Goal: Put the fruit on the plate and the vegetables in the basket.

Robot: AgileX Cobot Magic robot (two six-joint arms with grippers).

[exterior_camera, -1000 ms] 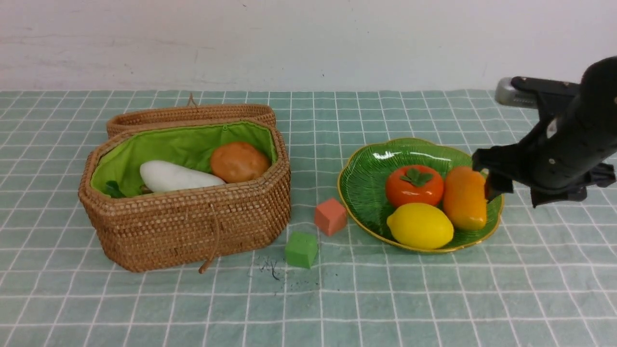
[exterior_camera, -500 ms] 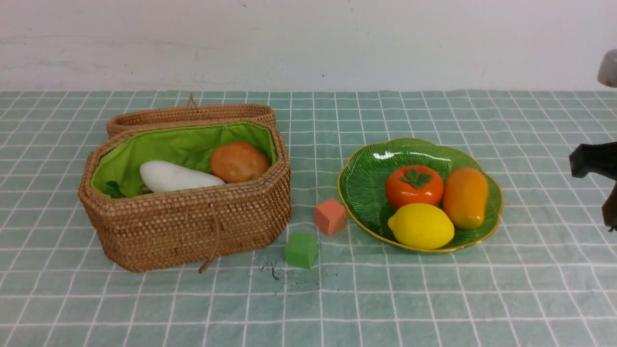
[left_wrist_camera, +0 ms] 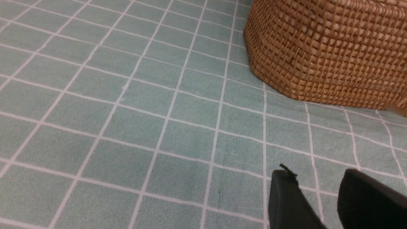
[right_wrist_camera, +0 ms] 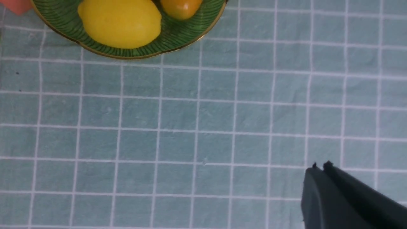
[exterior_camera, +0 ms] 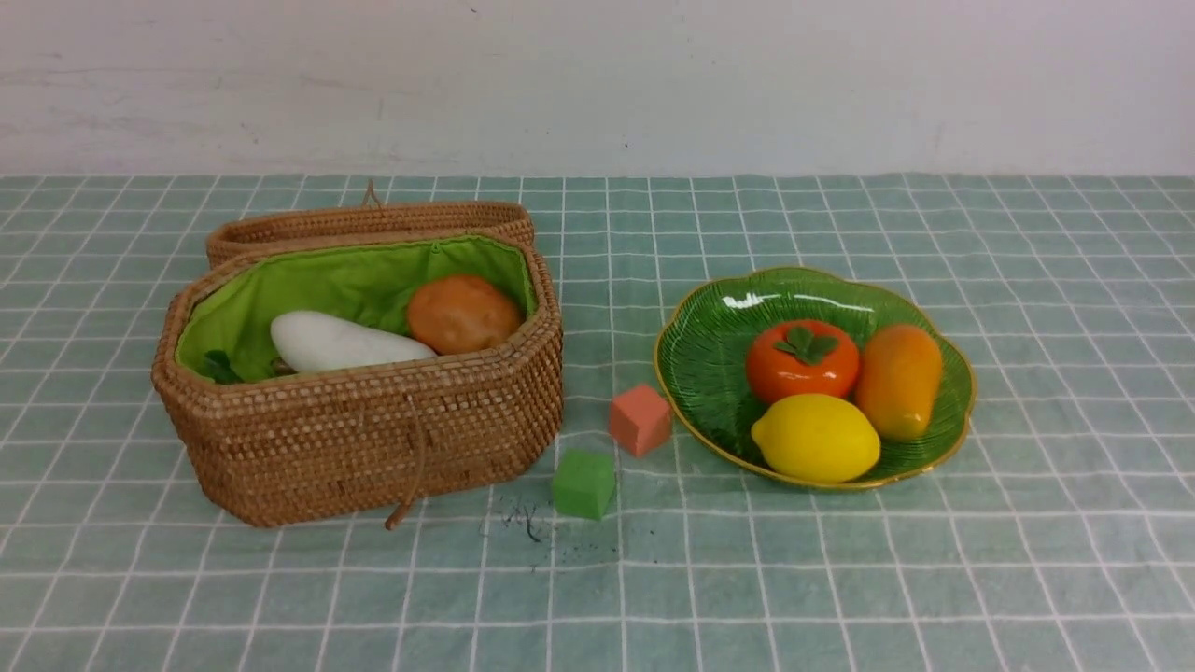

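Observation:
On the green leaf plate [exterior_camera: 709, 355] lie the fruit: a persimmon [exterior_camera: 802, 359], a mango [exterior_camera: 899, 380] and a lemon [exterior_camera: 816, 437]. The wicker basket [exterior_camera: 373, 439] holds a white radish [exterior_camera: 336, 343] and a brown-orange potato [exterior_camera: 463, 313]; other vegetables are hidden. Neither arm shows in the front view. In the left wrist view my left gripper [left_wrist_camera: 318, 176] hangs open and empty over the cloth beside the basket [left_wrist_camera: 324, 47]. My right gripper [right_wrist_camera: 321, 165] is shut and empty, apart from the plate [right_wrist_camera: 178, 38], where the lemon [right_wrist_camera: 119, 22] and mango [right_wrist_camera: 181, 6] show.
A salmon cube [exterior_camera: 640, 419] and a green cube [exterior_camera: 583, 483] sit on the checked tablecloth between basket and plate. The basket lid [exterior_camera: 369, 222] lies open behind the basket. Dark specks [exterior_camera: 527, 523] mark the cloth near the green cube.
My right arm has drawn back from the mango on the plate and left the front view to the right. Its gripper has shut. The mango stays on the plate.

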